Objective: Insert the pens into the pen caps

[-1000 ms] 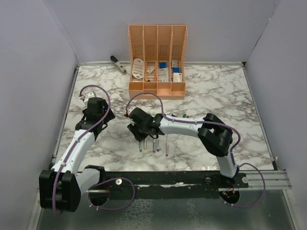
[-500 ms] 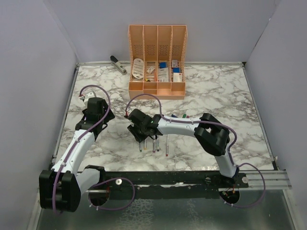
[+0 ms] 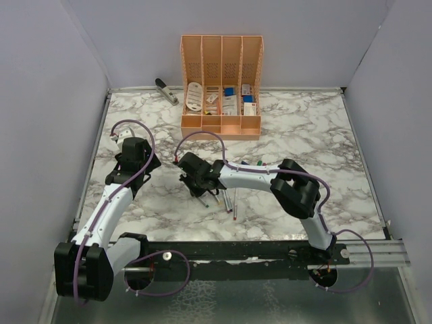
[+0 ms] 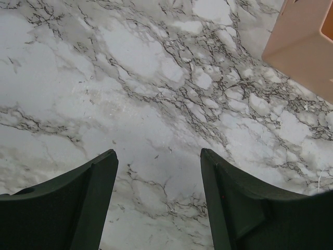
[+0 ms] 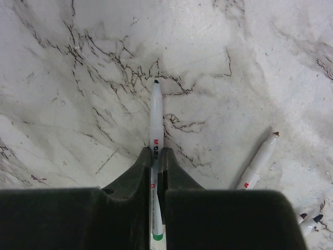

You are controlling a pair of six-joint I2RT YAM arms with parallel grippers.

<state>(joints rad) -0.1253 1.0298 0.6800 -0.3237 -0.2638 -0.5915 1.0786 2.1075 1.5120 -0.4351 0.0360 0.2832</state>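
My right gripper (image 5: pixel 157 151) is shut on a whitish pen (image 5: pixel 156 117) with a green end band. Its dark tip points away over the marble. In the top view this gripper (image 3: pixel 195 181) sits at the table's middle. A second loose pen (image 5: pixel 259 164) lies to the right, with more pen tips (image 5: pixel 310 222) at the lower right corner. The loose pens (image 3: pixel 229 201) lie just below the gripper. Small coloured caps (image 3: pixel 258 163) lie beside the right forearm, mostly hidden. My left gripper (image 4: pixel 158 153) is open and empty over bare marble, at the left (image 3: pixel 135 156).
A peach desk organiser (image 3: pixel 221 88) with small boxes stands at the back middle; its corner shows in the left wrist view (image 4: pixel 307 41). A grey stapler-like tool (image 3: pixel 165 90) lies at the back left. Grey walls close the table on three sides.
My right gripper has shifted slightly left and back with the pen. The loose pens below it now lie more slanted. The left arm has not moved.
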